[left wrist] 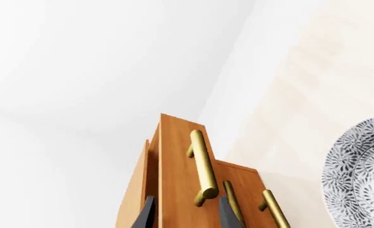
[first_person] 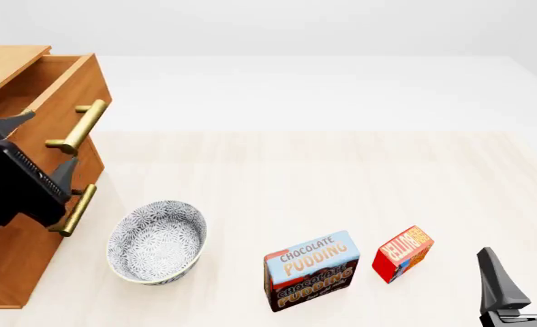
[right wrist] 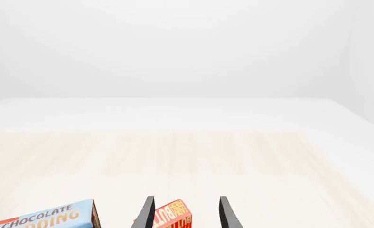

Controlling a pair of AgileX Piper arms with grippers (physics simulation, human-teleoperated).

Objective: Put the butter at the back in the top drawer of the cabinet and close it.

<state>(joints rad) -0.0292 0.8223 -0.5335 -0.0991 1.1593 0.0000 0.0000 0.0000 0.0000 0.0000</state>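
The butter point(first_person: 402, 253), a small red box, stands near the table's front right; in the right wrist view the butter point(right wrist: 174, 216) shows ahead between the fingers. My right gripper point(first_person: 523, 267) is open, to the right of the box and apart from it. The wooden cabinet point(first_person: 14, 252) stands at the left with its top drawer point(first_person: 85, 85) pulled out. My left gripper point(first_person: 43, 144) is open beside the drawer's brass handle point(first_person: 78, 127). In the left wrist view the left gripper point(left wrist: 187, 216) straddles the drawer front point(left wrist: 174, 161), touching nothing that I can see.
A light-blue and brown chocolate pudding box point(first_person: 311, 270) stands just left of the butter. A patterned bowl point(first_person: 157, 240) sits in front of the cabinet, near the middle drawer's handle point(first_person: 75, 210). The table ends close behind the cabinet.
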